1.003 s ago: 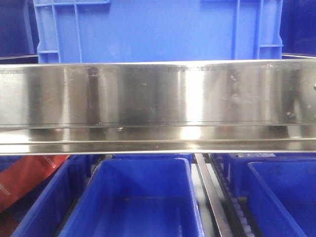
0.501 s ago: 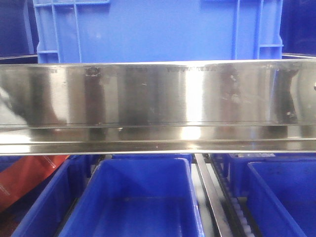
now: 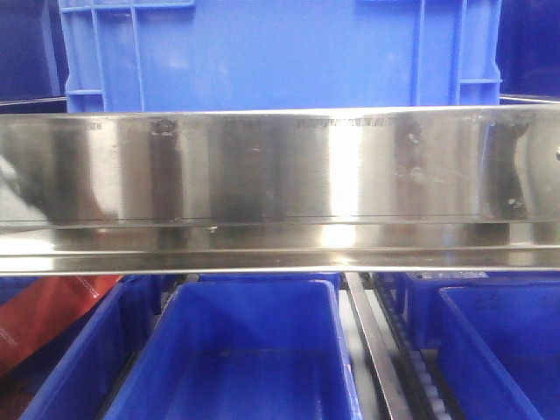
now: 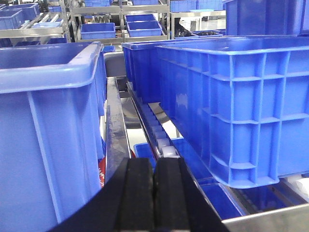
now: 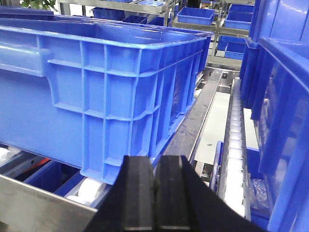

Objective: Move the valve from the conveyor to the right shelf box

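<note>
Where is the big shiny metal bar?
In the front-facing view, the shiny metal bar runs straight across the middle, side to side. A big blue crate sits above it, and open blue bins sit below.

No legible text, label, brand or number appeared in any view; faint white marks on the red object [image 3: 39, 319] below the steel rail [image 3: 280, 188] stayed unreadable.
</note>
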Robot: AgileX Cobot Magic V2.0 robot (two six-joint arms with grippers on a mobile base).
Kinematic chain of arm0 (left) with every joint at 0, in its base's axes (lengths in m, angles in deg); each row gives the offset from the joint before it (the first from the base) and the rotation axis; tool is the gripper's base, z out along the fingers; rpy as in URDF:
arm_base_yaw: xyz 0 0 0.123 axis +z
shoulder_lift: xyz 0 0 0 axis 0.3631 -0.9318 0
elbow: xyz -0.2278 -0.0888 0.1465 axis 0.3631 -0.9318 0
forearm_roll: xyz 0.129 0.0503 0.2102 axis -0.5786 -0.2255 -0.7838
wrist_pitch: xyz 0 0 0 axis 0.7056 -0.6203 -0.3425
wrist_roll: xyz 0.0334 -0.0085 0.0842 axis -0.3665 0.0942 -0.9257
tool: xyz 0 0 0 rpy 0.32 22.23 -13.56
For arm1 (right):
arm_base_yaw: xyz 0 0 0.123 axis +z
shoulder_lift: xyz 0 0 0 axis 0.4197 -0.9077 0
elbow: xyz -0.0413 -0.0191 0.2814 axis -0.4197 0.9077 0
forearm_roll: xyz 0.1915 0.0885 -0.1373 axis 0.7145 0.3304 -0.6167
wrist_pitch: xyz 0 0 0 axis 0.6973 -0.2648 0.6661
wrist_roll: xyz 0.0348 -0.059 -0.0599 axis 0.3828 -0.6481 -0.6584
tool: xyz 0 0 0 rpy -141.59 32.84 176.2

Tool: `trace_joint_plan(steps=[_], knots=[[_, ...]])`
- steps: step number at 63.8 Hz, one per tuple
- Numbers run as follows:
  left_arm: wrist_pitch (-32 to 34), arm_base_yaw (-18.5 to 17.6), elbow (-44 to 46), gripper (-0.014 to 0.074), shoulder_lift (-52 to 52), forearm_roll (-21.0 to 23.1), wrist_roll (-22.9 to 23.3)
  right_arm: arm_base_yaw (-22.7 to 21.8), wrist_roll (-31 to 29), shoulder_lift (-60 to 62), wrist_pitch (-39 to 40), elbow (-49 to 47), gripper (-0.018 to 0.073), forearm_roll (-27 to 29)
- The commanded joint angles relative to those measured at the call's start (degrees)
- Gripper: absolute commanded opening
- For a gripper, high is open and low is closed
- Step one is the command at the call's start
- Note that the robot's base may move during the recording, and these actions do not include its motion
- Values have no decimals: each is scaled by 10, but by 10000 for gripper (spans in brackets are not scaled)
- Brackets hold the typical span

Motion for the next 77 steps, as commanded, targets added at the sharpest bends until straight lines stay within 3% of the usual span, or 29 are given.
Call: trace_joint_plan(steps=[1, 19, 36, 42, 56, 58, 77], knots=[[13, 3, -2, -111, 3, 4, 5, -3, -2, 4, 14, 2, -162, -5], [14, 6, -15, -111, 7, 4, 5, -3, -2, 4, 14, 2, -162, -5], [45, 96, -98, -111, 81, 19, 5, -3, -2, 4, 14, 2, -162, -5], [67, 110, -139, -111, 113, 19, 5, -3, -2, 4, 14, 2, -162, -5], [162, 110, -222, -111, 158, 24, 5, -3, -2, 4, 14, 2, -162, -5], [139, 110, -222, -111, 158, 24, 5, -3, -2, 4, 14, 2, -162, -5], [153, 110, -222, -111, 158, 24, 5, -3, -2, 4, 14, 2, -162, -5]])
